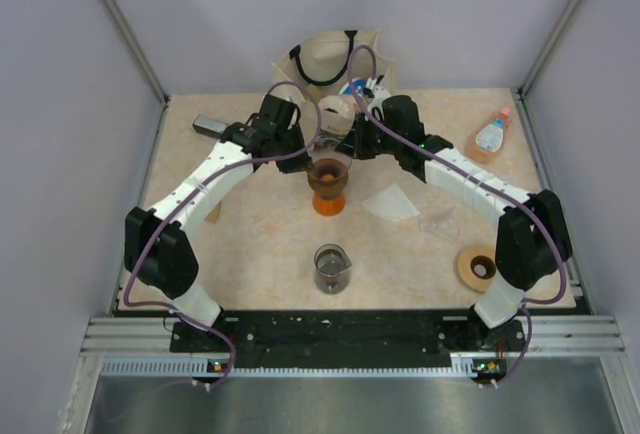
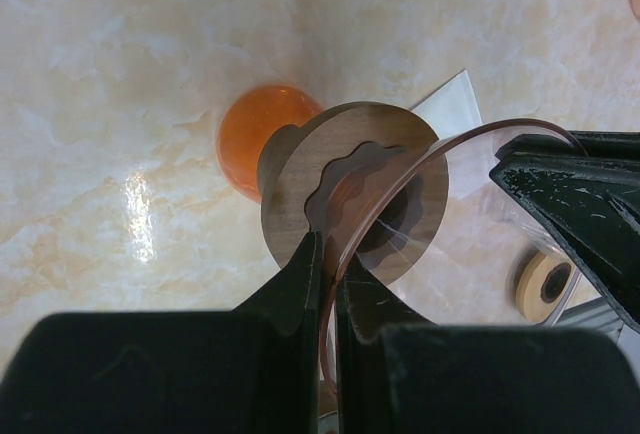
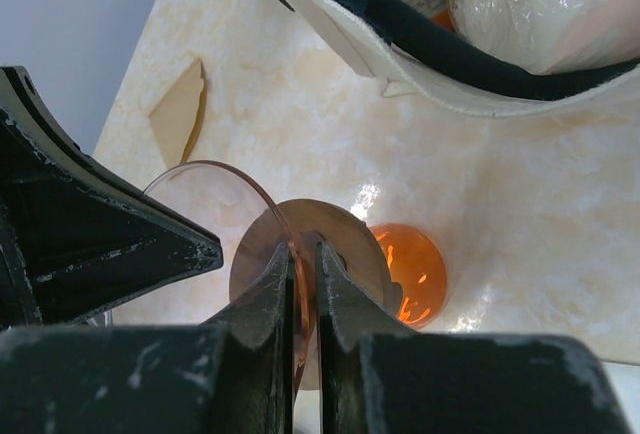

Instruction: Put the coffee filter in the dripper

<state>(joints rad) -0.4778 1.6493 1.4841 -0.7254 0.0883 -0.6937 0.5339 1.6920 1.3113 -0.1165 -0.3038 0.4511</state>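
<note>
The coffee filter, a translucent pinkish-brown cone, is held over the dripper, a brown cup [image 2: 290, 189] on an orange base [image 1: 328, 204] at mid-table. My left gripper [image 2: 330, 254] is shut on the coffee filter's thin rim [image 2: 470, 134] from the left. From the right, my right gripper [image 3: 305, 254] is shut on the opposite side of that rim [image 3: 240, 179]. A flat white paper piece lies on the table just right of the dripper, touched by neither gripper. Its corner [image 2: 450, 104] shows in the left wrist view.
A glass beaker [image 1: 331, 267] stands in front of the dripper. At the front right lies a tan flat ring [image 1: 477, 266]. A small bottle [image 1: 490, 136] lies at the back right, a cream bag [image 1: 335, 59] stands at the back, and a dark flat object [image 1: 210, 126] lies at the back left.
</note>
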